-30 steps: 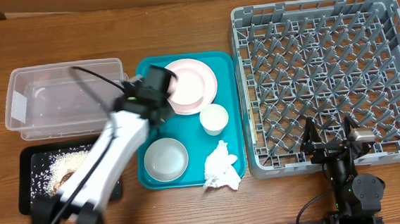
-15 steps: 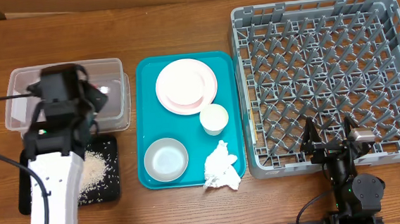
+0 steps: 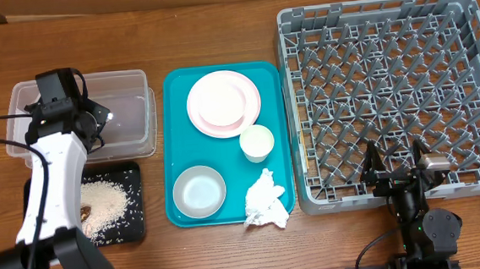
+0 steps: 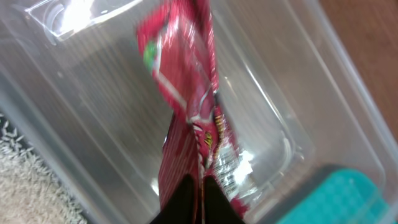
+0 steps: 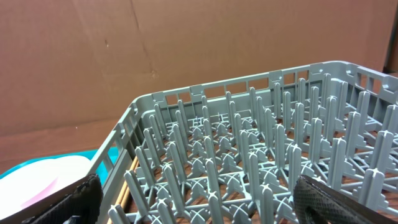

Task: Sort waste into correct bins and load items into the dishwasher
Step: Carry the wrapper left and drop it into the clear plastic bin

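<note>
My left gripper (image 3: 95, 119) hangs over the clear plastic tub (image 3: 130, 78) and is shut on the red snack wrapper (image 4: 186, 93), which dangles inside the tub (image 4: 292, 99). The black tray (image 3: 132, 172) holds rice grains (image 3: 102, 197) and a brown scrap (image 3: 85, 213). On the teal serving tray (image 3: 265, 69) sit the pink-white plate (image 3: 223, 103), the white cup (image 3: 257, 142) and the whitish bowl (image 3: 199, 191). The crumpled napkin (image 3: 266, 200) lies at its front right corner. My right gripper (image 3: 395, 173) is open and empty at the grey dish rack's (image 3: 394, 90) front edge (image 5: 205, 180).
The wooden table runs under everything. The teal serving tray stands between the tub and the dish rack. A brown cardboard wall (image 5: 155, 56) rises behind the rack in the right wrist view.
My left arm swung from the teal tray leftward to the clear tub, carrying the red wrapper. The right arm has not moved.
</note>
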Robot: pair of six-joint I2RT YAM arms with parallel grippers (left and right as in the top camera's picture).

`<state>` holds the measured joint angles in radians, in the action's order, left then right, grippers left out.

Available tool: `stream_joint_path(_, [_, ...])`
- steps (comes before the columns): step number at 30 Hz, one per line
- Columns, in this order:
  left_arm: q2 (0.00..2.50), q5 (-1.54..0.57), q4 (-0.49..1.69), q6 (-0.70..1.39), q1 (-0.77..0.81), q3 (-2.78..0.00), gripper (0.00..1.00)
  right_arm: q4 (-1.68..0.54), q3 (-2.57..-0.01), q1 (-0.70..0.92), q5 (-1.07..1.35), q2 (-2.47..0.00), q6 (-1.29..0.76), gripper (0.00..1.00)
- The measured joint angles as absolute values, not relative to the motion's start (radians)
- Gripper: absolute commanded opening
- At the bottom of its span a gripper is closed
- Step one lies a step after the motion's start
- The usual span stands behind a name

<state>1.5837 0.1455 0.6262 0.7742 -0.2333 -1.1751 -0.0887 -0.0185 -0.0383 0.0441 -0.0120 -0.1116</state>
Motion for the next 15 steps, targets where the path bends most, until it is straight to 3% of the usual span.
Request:
stream_joint_path(1, [1.598, 0.146, 0.617, 0.772, -0.239, -1.175, 0.40, -0.089, -0.019, -0.038, 0.044, -0.012, -0.112, 1.00])
stream_joint_path(6, [1.620, 0.143, 0.588, 0.737, -0.256, -1.175, 0.61, -0.089, -0.019, -0.038, 0.044, -0.012, -0.111, 1.00])
stream_joint_path(15, [1.521, -0.023, 0.622, 0.601, -0.250, -1.175, 0.64, -0.089, -0.019, -0.038, 0.045, -0.012, -0.112, 1.00])
